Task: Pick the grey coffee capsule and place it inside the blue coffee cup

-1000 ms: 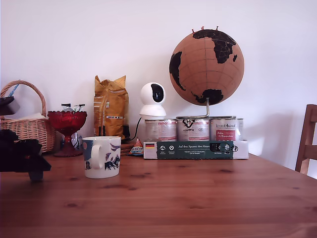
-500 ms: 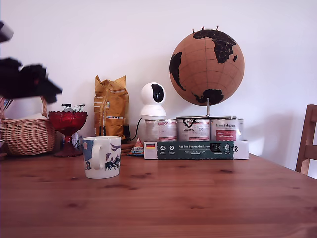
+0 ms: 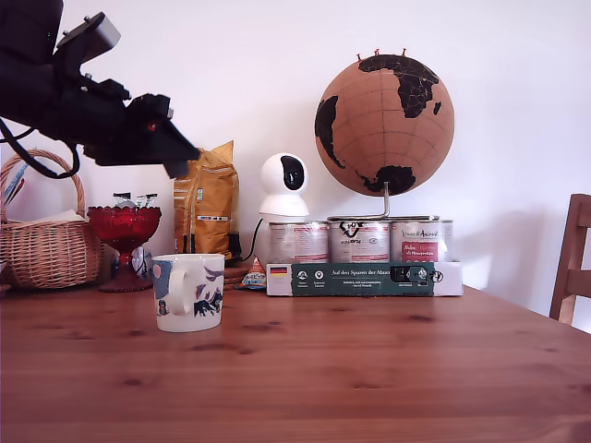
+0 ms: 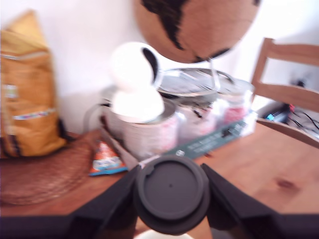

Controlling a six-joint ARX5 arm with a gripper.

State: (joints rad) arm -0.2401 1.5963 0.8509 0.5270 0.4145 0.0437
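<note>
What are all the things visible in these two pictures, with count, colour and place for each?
Mug: one, white with blue figures, on the table, exterior view's left.
Capsule: one, dark grey, gripped between the jaws.
Goblet: one, red, behind the mug.
Basket: one, wicker, far left of the exterior view.
Bag: one, yellow, against the wall.
Camera: one, white, on a can.
Cans: three seen, silver, in a green tray.
Globe: one, brown and black, above the cans.
Chair: one, wooden, exterior view's right edge.
Table: one, brown wood.
Gripper: one, black, raised above the mug.
</note>
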